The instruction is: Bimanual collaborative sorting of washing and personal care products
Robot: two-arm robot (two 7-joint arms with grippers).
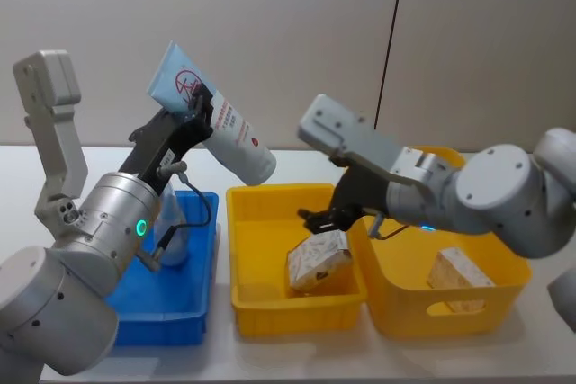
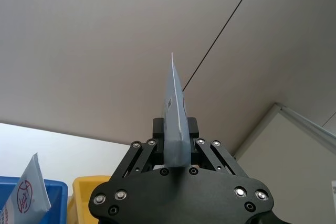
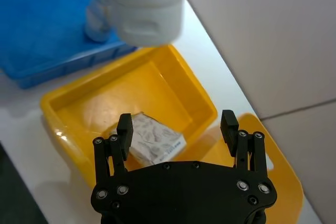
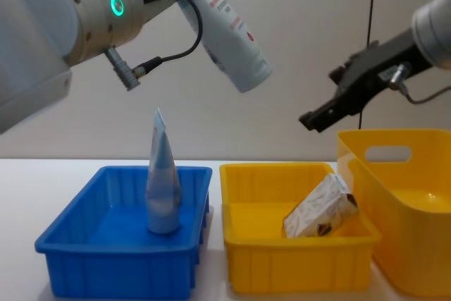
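Observation:
My left gripper (image 1: 193, 111) is shut on a pale blue-white tube (image 1: 225, 128) with a red logo and holds it tilted, high over the blue bin (image 1: 193, 312). In the left wrist view the tube (image 2: 176, 114) shows edge-on between the jaws. A second tube (image 4: 162, 181) stands upright in the blue bin. A cream carton (image 1: 317, 260) leans in the yellow tray (image 1: 270, 317). My right gripper (image 3: 176, 129) hangs open above that carton (image 3: 155, 139) and holds nothing. Another carton (image 1: 459, 281) lies in the larger yellow bin (image 1: 405, 312).
Blue bin, yellow tray and deep yellow bin (image 4: 394, 174) stand side by side on a white table (image 1: 297, 361), close to its front edge. A plain wall stands behind. The held tube's cap end (image 3: 142, 3) hangs near my right arm.

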